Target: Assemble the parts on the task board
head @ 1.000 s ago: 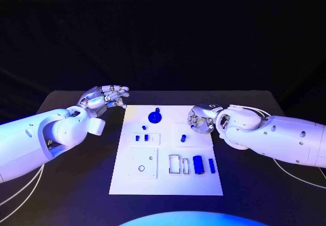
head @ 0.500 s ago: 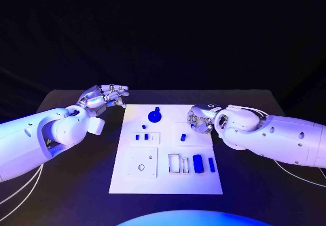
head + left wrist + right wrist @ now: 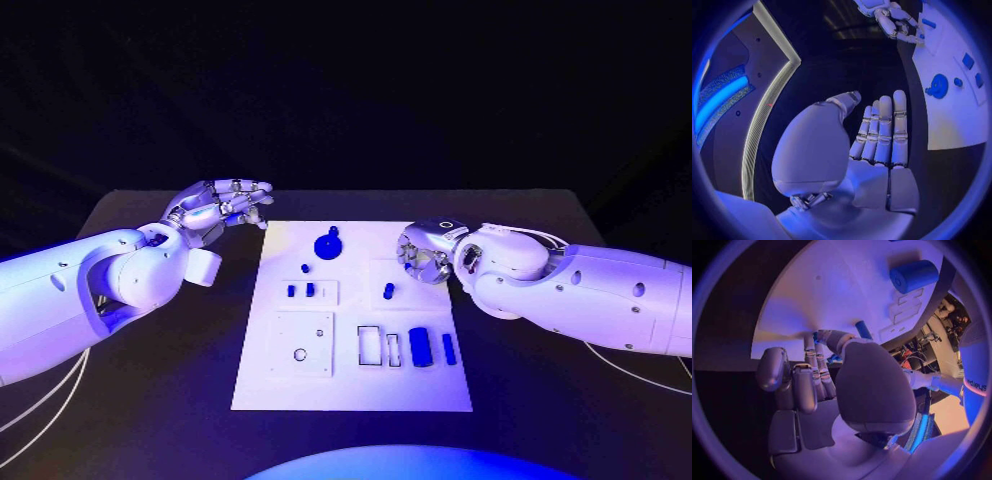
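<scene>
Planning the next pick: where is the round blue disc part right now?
In the head view, the round blue disc part lies at the task board's far end, near its middle, between the left hand and right hand.

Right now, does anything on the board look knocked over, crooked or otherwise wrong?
Nothing stands out. The task board lies flat and square on the table, its blue parts sitting neatly on it. The left hand and right hand hold nothing.

Left hand, straight fingers, beside task board
</scene>
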`<act>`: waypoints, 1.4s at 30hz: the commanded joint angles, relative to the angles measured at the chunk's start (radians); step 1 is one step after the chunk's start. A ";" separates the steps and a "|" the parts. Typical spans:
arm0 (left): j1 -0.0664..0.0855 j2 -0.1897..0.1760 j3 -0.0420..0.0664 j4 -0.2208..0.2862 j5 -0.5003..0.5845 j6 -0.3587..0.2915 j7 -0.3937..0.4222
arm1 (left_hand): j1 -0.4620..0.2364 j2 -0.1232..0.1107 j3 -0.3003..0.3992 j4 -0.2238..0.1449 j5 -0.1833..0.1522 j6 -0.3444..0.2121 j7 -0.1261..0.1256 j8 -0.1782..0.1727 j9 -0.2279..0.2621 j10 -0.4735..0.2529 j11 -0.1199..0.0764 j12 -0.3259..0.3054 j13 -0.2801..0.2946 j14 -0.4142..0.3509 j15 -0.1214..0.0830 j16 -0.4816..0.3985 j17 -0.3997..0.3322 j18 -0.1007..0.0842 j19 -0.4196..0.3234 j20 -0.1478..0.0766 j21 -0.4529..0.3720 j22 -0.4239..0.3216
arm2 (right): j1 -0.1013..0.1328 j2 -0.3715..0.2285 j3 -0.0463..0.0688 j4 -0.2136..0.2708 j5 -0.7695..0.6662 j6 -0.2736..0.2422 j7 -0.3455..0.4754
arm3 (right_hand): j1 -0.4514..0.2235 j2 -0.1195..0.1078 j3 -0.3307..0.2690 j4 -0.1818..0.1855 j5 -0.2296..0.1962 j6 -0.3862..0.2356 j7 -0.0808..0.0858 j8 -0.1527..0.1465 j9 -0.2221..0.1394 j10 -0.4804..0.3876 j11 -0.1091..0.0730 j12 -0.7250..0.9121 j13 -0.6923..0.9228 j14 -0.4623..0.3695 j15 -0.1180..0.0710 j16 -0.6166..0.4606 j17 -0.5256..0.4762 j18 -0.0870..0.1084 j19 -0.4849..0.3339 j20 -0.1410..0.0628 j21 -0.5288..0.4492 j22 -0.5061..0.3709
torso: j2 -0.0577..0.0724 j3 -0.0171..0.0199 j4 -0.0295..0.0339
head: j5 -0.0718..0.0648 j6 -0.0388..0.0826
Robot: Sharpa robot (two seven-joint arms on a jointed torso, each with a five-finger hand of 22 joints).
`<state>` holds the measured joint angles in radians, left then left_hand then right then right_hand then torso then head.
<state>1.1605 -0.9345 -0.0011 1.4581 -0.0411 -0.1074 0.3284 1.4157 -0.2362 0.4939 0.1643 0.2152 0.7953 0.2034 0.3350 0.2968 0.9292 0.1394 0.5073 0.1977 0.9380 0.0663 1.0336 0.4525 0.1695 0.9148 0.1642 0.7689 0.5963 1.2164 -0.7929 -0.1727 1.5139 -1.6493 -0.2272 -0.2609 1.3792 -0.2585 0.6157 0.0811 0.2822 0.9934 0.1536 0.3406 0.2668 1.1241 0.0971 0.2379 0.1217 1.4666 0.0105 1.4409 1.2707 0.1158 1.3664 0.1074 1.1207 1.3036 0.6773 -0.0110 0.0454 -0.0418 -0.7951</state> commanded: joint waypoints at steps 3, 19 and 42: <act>0.001 0.000 0.001 0.002 -0.011 0.016 0.001 | 0.008 -0.001 -0.006 -0.003 0.004 -0.004 0.013 0.005 -0.001 -0.003 0.004 -0.003 -0.001 0.000 0.006 -0.005 -0.001 0.013 0.009 0.000 -0.006 -0.002 | -0.020 0.005 -0.014 0.002 0.003 0.082 0.006 | -0.010 -0.015 -0.002 -0.007 -0.001 0.008 0.001 0.003 0.002 -0.017 -0.004 -0.029 -0.030 0.041 0.000 -0.003 -0.005 -0.016 -0.008 0.002 -0.013 -0.005 | 0.000 -0.0003 -0.0004 | 0.000 0.000; 0.001 -0.002 0.000 0.003 -0.024 0.015 -0.004 | 0.010 0.001 -0.006 -0.003 0.004 -0.005 0.014 0.007 -0.001 -0.004 0.004 -0.002 -0.001 0.000 0.007 -0.006 -0.002 0.013 0.010 0.000 -0.007 -0.002 | -0.037 0.011 -0.014 0.001 -0.002 0.075 -0.005 | -0.018 -0.029 -0.011 -0.039 -0.130 -0.006 0.007 -0.006 0.001 -0.029 0.002 -0.044 -0.041 0.038 0.005 -0.006 -0.012 -0.013 -0.017 0.008 -0.032 -0.012 | 0.000 0.0000 -0.0007 | 0.001 -0.003; 0.001 -0.001 -0.001 0.003 -0.039 0.014 -0.009 | 0.011 0.001 -0.006 -0.003 0.004 -0.005 0.014 0.007 -0.001 -0.004 0.005 -0.002 -0.002 -0.001 0.007 -0.006 -0.002 0.013 0.010 0.000 -0.008 -0.003 | -0.041 0.009 -0.014 -0.012 -0.019 0.027 -0.036 | 0.015 0.078 0.177 -0.145 -0.143 0.045 -0.010 0.016 0.017 0.052 -0.019 -0.020 -0.041 0.039 -0.017 -0.008 -0.020 -0.018 0.000 -0.016 0.021 0.038 | 0.000 0.0001 -0.0001 | -0.002 -0.004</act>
<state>1.1604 -0.9366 -0.0021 1.4585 -0.0701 -0.1071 0.3165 1.4157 -0.2362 0.4911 0.1614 0.2152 0.7954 0.2033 0.3387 0.2970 0.9293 0.1393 0.5073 0.1971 0.9380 0.0663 1.0336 0.4512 0.1695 0.9147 0.1642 0.7650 0.5949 1.1963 -0.7862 -0.1698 1.5128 -1.6704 -0.2786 -0.2802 1.3727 -0.2065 0.7271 -0.0012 0.1378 1.0308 0.1448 0.3523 0.2827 1.1580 0.0909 0.2141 0.2779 1.4648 0.0013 1.4368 1.2514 0.1159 1.3664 0.1000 1.1379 1.3080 0.6776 -0.0109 0.0452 -0.0435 -0.7982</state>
